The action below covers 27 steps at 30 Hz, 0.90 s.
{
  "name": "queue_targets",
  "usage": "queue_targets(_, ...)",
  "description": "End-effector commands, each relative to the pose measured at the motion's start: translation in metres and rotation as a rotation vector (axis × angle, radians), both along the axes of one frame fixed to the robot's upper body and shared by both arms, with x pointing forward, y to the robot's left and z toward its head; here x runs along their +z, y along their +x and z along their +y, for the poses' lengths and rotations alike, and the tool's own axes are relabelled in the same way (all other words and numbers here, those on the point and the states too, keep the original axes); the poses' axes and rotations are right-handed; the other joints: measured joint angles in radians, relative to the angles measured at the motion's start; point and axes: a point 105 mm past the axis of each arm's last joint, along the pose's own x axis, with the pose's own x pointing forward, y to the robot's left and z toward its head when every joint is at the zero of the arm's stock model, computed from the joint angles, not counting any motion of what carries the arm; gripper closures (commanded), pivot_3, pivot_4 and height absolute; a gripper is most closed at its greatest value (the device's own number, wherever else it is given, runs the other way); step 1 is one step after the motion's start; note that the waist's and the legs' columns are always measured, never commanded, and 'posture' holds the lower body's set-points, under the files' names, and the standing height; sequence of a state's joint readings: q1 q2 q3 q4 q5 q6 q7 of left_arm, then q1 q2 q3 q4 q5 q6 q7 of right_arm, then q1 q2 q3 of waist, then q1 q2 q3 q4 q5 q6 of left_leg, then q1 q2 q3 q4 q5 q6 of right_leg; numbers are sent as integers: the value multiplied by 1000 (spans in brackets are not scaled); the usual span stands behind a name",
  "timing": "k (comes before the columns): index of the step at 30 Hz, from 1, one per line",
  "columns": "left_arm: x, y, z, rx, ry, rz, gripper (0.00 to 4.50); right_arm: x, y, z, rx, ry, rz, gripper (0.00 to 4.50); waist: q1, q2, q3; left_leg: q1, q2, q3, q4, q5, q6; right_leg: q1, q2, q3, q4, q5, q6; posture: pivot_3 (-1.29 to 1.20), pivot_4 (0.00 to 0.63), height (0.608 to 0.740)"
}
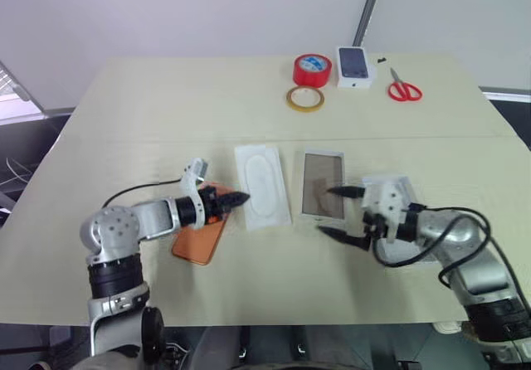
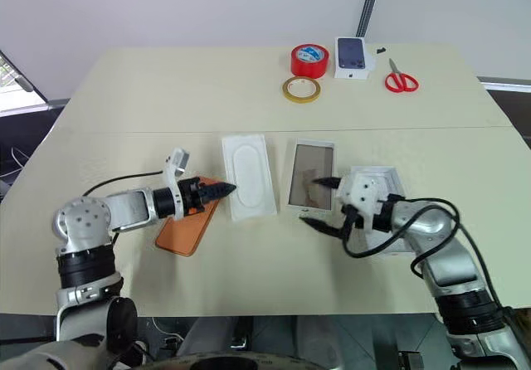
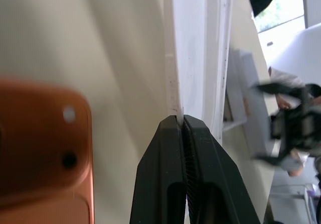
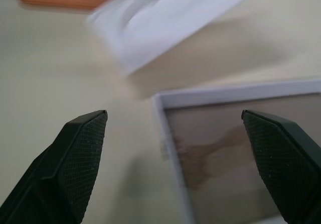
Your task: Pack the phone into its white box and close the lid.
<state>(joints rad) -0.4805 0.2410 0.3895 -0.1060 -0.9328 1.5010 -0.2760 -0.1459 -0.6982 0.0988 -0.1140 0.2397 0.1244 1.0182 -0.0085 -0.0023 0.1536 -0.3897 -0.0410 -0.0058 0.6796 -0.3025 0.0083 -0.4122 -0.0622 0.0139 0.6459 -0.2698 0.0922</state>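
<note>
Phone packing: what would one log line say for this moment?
left gripper: shut, at insert edge | right gripper: open, at box | phone: on table | lid: off

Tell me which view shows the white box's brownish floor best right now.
The right eye view: the white box lies mostly unobstructed, most of the floor visible. The left eye view shows it similarly, partly crossed by the right pincer. The right wrist view catches one corner; the left wrist view only a blurred sliver.

One orange phone [image 1: 199, 239], one white box [image 1: 323, 186], one lid [image 2: 383, 181], one white insert [image 1: 263, 185], two tape rolls [image 1: 312, 70], one pair of scissors [image 1: 404, 88], one small box [image 1: 353, 66].
</note>
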Motion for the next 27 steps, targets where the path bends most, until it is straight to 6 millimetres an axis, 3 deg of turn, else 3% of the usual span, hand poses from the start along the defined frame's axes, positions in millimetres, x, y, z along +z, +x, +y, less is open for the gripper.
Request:
queue_targets(1, 6, 2, 5, 5, -28, 2, 4497, 4, 9, 7, 16, -4, 19, 251, -3, 0, 0, 0, 0, 0, 0, 0, 0, 0, 0, 0, 0, 0, 0, 0, 150, 740)
queue_targets(3, 8, 3, 5, 4, -36, -2, 4500, 2, 15, 6, -3, -11, 43, 842, -2, -1, 0, 0, 0, 0, 0, 0, 0, -1, 0, 0, 1, 0, 0, 0, 150, 740)
queue_targets(10, 16, 3, 4, -16, -85, 20, 4500, 5, 14, 9, 36, 19, 80, 4456, 1, -3, 2, -1, 0, 0, 0, 0, 0, -1, 0, 0, 1, 0, 0, 0, 150, 740)
queue_targets(15, 20, 1, -1, -26, -87, 2, 4500, 7, 12, 21, 66, 32, 53, 4488, -1, -3, 2, -1, 0, 0, 0, 0, -1, -1, 0, 0, 1, 0, 0, 0, 150, 740)
queue_targets(19, 28, 7, -7, -30, -113, -13, 4500, 23, 6, 42, 131, 119, 34, 4488, -3, -4, 2, -1, 0, -1, 0, 1, -1, -2, 0, 0, 2, 0, 0, 0, 150, 740)
queue_targets(27, 33, 9, -19, -73, -118, -13, 4500, 18, -15, 62, 248, 121, 18, 4488, -1, -4, 3, -1, 0, -1, 0, 1, -2, -2, 0, 0, 1, 0, 0, 0, 150, 740)
